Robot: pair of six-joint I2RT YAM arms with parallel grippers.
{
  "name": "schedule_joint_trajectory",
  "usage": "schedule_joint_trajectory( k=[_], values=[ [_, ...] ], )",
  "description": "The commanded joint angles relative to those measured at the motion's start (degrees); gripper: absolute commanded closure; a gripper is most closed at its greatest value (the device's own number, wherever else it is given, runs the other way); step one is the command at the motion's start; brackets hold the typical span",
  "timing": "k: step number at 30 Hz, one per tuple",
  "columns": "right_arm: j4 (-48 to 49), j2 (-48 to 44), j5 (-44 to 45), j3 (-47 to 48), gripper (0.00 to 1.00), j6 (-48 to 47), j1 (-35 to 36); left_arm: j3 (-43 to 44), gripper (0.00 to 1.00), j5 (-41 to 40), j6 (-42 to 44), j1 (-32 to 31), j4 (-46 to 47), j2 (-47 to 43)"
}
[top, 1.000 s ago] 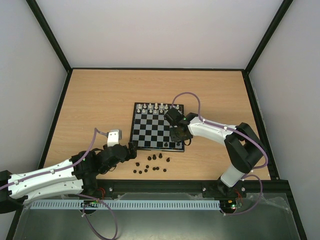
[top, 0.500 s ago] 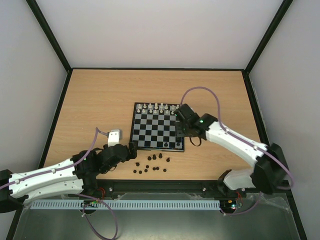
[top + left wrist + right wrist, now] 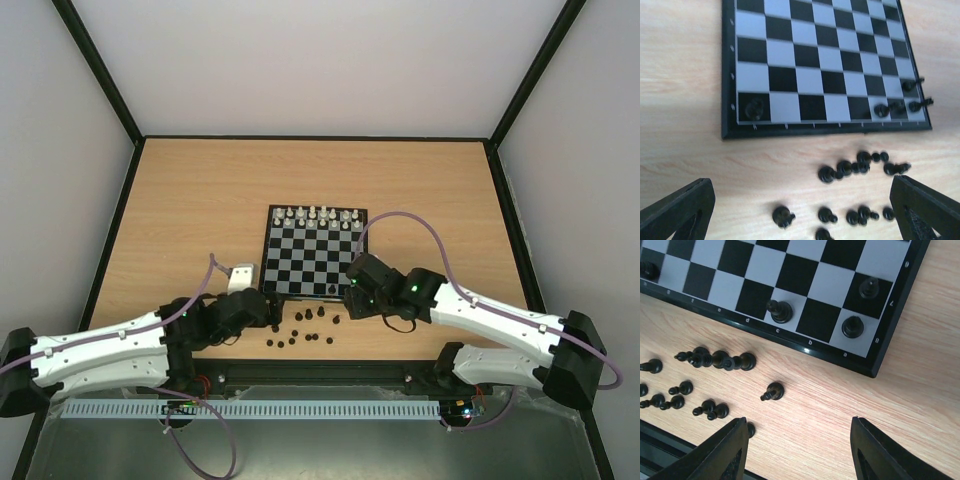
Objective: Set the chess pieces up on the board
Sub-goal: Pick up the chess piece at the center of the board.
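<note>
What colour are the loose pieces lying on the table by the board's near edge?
Black: the tiny loose chess pieces show best in the right wrist view.

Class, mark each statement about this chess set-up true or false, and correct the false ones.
1. The white pieces stand along the board's far edge. True.
2. No piece lies off the board. False: most black chess pieces lie loose on the table before its near edge.
3. The right gripper holds a piece. False: its jaws are open and empty.
4. The left gripper is open. True.
</note>
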Motion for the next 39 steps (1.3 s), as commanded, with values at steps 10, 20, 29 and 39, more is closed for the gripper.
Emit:
schedule_joint_trajectory(
  k=[10, 20, 29, 39],
  values=[
    [1.6, -1.6, -1.5, -4.0, 0.43, 1.1, 0.9, -5.4, 0.24, 2.7, -19.6, -15.1, -6.2, 5.8],
    [2.7, -2.5, -2.8, -5.0, 0.43, 0.6, 0.9, -6.4, 0.46, 3.4, -22.7, -18.3, -3.7, 13.9],
    [2.9, -2.7, -2.9, -5.3, 0.43, 0.5, 0.9, -6.8, 0.62, 3.5, -21.4, -18.3, -1.4, 14.8],
    [3.1, -3.1, -2.9, -5.5, 0.43, 0.6, 0.9, -5.8, 0.62, 1.8, -21.0, -18.2, -1.3, 18.4]
  ],
)
